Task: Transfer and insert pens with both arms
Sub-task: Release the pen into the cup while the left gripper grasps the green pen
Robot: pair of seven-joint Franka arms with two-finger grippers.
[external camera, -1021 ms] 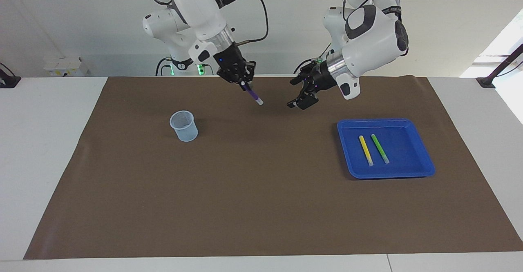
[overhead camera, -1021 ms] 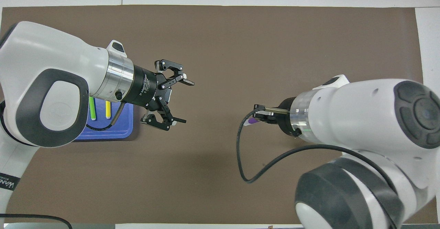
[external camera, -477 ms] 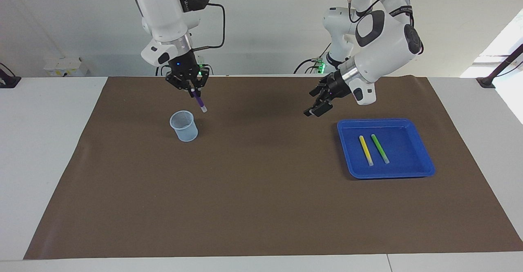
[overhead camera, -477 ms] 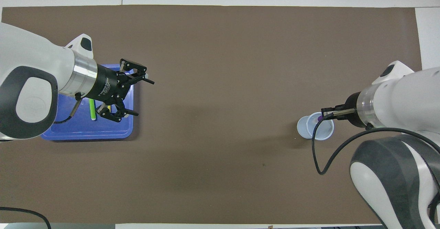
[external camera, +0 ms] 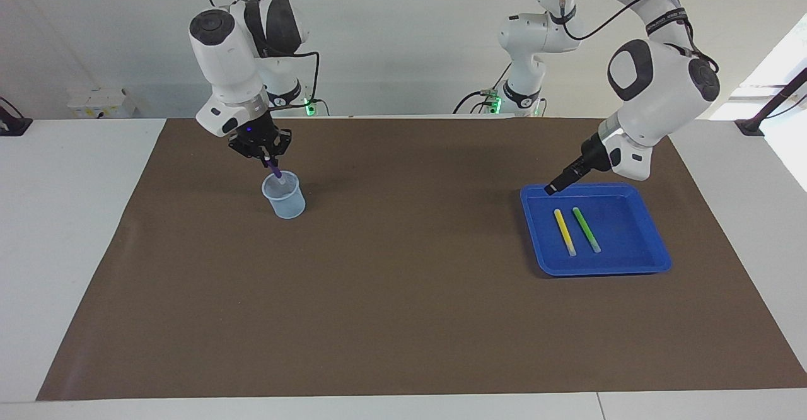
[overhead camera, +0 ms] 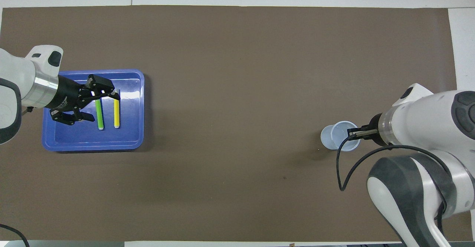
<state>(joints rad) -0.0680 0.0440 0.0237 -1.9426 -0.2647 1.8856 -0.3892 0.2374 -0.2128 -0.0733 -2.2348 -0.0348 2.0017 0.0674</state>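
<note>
On tray (external camera: 630, 262), yellow pen (external camera: 564, 232), green pen (external camera: 586, 229)

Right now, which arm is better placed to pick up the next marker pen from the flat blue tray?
The left. Its gripper hangs open over the flat blue plastic tray, above the slim green marker pen and slim yellow marker pen. The right gripper holds the purple marker pen at the pale translucent cup.

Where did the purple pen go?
The purple pen is in the right pincer, tilted, with its capped end dipping into the pale-blue cup at the right arm's end of the table.
</note>
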